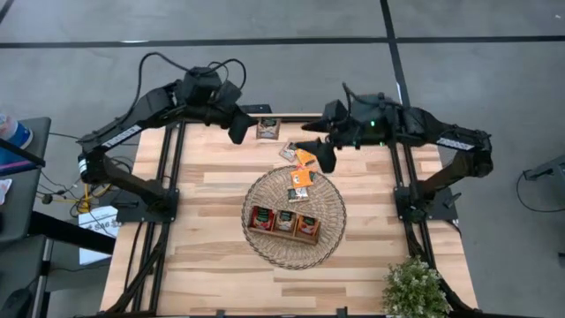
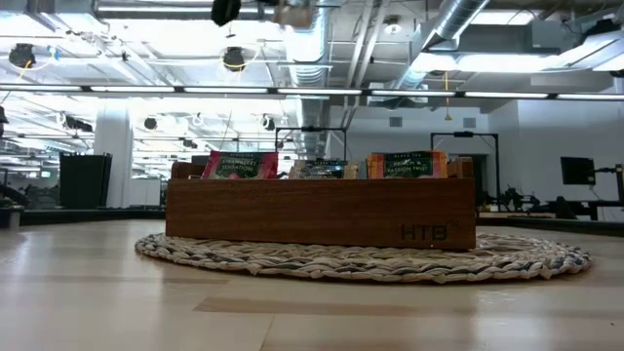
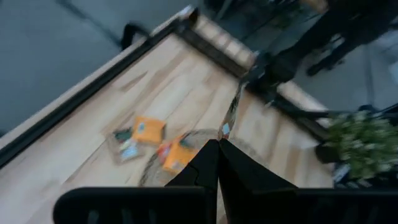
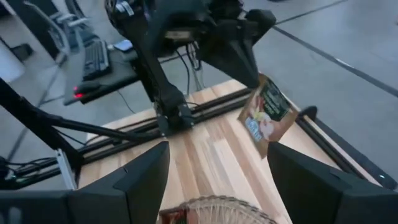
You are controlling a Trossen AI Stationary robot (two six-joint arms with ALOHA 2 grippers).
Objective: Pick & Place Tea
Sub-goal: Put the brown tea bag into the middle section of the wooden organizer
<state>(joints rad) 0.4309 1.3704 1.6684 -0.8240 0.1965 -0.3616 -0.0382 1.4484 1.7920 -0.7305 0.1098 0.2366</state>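
My left gripper [image 1: 250,131] hangs high over the table's far edge, shut on one tea sachet [image 1: 267,129], a pale one with a dark label [image 4: 267,115]. My right gripper [image 1: 316,152] is raised over the far middle of the table, open and with nothing between its fingers [image 4: 217,186]. A few loose sachets, pale [image 1: 291,152] and orange [image 1: 305,161], lie flat on the table below it. Two more [image 1: 300,184] lie on the far rim of the wicker mat [image 1: 265,252]. The wooden tray [image 2: 322,210] stands on the mat with sachets upright in its three compartments. My left gripper pinches the sachet by its upper corner [image 4: 261,82] between its two fingertips [image 4: 249,67]. In the left wrist view the sachet [image 3: 231,115] shows edge-on ahead of the shut fingers. It hangs tilted below them, lifted well clear of the table.
Black rails run along the table's left, right and far sides [image 1: 173,177]. A potted plant [image 1: 413,287] stands at the near right corner. Bare wood lies on either side of the mat and in front of it.
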